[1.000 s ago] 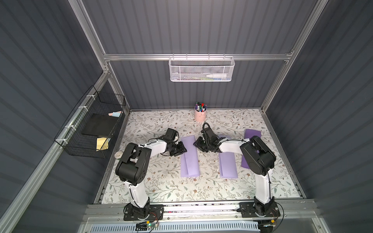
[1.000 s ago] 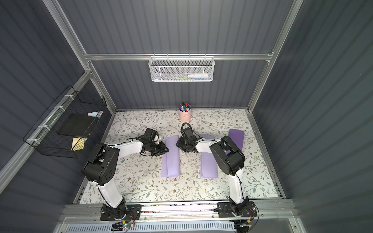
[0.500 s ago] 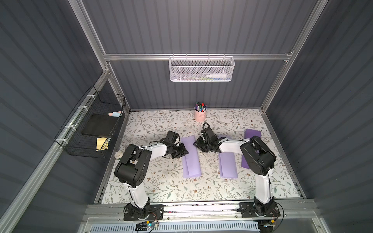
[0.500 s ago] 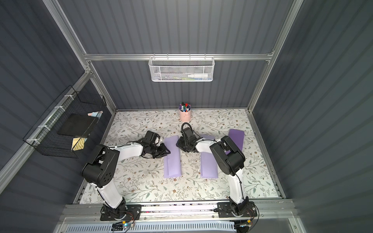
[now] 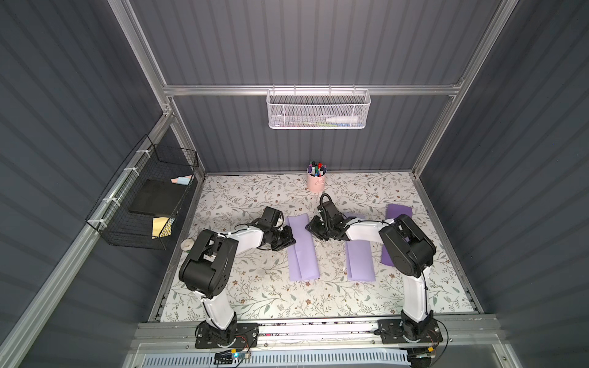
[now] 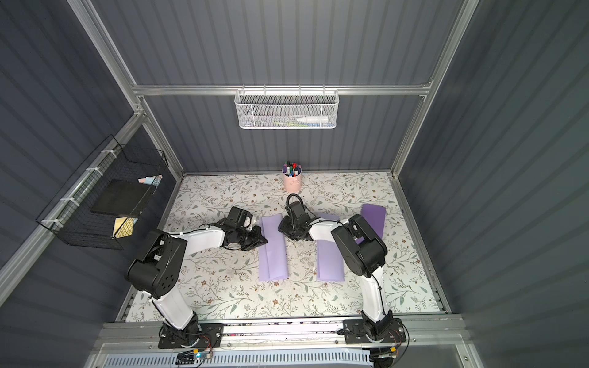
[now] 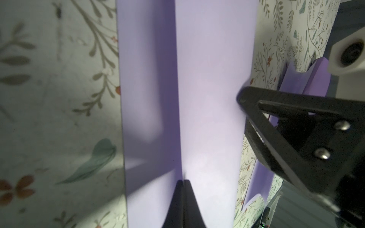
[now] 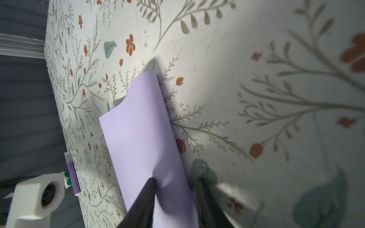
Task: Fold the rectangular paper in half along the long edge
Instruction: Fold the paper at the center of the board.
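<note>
Three rectangular lilac paper sheets lie on the floral counter. The part-folded sheet sits between two hands: left hand pinched together on its flap edge, right hand apart astride the opposite edge. The right arm half hides the third sheet. One pink marker cup stands behind

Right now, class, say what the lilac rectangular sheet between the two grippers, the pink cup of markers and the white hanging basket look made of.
Lilac rectangular sheet: thin matte paper; one flap lies folded over with a crisp straight edge. Pink cup of markers: smooth-looking; painted metal or plastic, unclear. White hanging basket: perforated mesh, probably coated metal; contents show through.
</note>
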`<control>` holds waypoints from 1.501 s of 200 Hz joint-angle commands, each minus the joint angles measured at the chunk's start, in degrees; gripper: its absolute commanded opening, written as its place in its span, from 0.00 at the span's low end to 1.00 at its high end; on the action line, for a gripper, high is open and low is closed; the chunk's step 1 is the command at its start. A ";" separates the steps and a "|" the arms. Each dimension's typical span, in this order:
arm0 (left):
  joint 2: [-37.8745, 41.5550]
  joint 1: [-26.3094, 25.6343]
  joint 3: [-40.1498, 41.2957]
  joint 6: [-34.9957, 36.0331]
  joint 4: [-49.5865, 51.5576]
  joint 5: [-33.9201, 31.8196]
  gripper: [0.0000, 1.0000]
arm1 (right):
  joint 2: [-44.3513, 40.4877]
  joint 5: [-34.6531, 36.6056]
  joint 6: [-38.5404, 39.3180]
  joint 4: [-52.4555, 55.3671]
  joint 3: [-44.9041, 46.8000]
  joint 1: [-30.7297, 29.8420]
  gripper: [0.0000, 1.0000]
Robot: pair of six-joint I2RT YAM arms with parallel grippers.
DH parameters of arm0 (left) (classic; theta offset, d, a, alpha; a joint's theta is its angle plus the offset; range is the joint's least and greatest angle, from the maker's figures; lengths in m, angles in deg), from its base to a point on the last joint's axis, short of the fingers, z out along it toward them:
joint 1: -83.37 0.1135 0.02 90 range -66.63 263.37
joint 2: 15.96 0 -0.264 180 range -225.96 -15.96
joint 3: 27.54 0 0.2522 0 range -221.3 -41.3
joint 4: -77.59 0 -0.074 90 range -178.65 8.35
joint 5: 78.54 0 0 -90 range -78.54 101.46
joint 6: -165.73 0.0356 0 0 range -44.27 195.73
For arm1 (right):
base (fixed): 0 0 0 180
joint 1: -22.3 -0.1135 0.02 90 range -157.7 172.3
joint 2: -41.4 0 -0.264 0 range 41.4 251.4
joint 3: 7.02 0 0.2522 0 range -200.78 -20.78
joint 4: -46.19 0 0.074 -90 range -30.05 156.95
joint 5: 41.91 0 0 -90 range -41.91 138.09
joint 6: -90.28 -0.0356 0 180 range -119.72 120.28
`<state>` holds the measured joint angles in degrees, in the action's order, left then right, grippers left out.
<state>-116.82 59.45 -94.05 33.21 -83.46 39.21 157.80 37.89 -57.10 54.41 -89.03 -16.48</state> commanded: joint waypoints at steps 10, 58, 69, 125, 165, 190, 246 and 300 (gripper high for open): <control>2.10 -0.12 0.41 0.54 0.77 -0.05 0.00 | -0.41 0.79 -0.18 2.55 -0.92 -0.41 0.37; 3.15 -0.16 -1.10 2.61 4.47 -1.54 0.00 | -0.30 0.67 0.59 3.51 -1.44 -0.37 0.38; 3.52 -0.05 -1.78 3.29 5.85 -1.83 0.00 | -0.47 0.80 0.86 3.95 -1.44 -0.36 0.39; 3.48 0.88 -4.54 4.71 10.99 -2.83 0.00 | -2.25 1.37 3.02 5.35 -1.48 -0.37 0.40; 1.31 2.03 -7.33 6.55 15.03 -3.57 0.00 | -4.07 0.51 4.72 5.14 -0.45 -0.35 0.39; 1.37 2.56 -7.64 7.01 15.64 -3.75 0.00 | -6.01 -1.57 5.75 2.95 1.42 -0.31 0.37; -0.19 2.83 -7.64 8.01 16.42 -3.77 0.00 | -5.36 -12.14 6.38 -3.23 3.54 -0.36 0.27; -0.97 3.00 -6.84 8.32 16.25 -3.99 0.00 | -2.13 -16.58 5.59 -6.66 4.44 -0.39 0.17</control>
<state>-116.84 62.12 -100.61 40.05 -68.51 35.95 153.71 24.71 -50.85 50.08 -85.34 -16.70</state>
